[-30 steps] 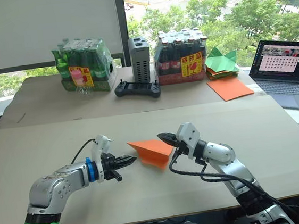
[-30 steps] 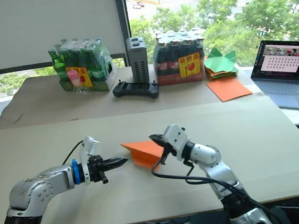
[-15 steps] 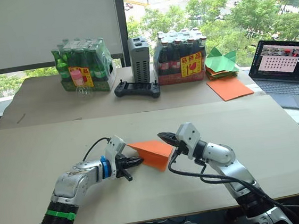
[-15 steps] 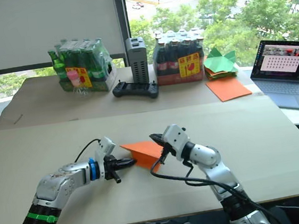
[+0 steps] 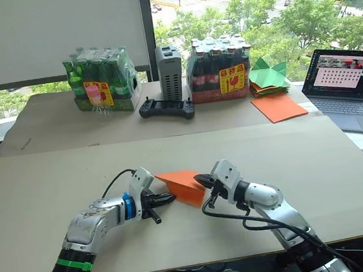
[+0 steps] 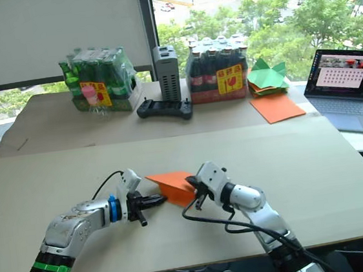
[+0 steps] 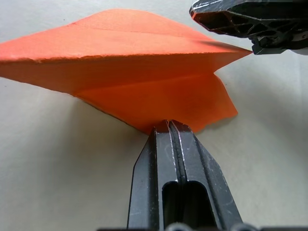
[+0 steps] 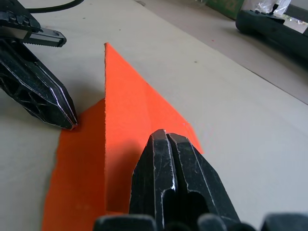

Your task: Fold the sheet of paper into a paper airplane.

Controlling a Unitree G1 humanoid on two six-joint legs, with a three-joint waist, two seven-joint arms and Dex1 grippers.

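paper airplane (image 5: 183,185) at table centre | left gripper (image 5: 168,198) rests shut at its near-left edge, right gripper (image 5: 198,180) shut just over its right side | light, floppy, creases easily; hold the folded edges

Left arm bent low over table, left gripper (image 5: 166,198) pointing right, fingers pressed together. Right arm angled in from near right, right gripper (image 5: 199,180) pointing left, fingers together.

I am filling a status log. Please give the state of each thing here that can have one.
Folded orange paper airplane: lying on table, partly folded, one wing raised.
Left gripper: shut, at the paper's edge.
Right gripper: shut, at the opposite edge.
Grey laptop: open, screen lit.
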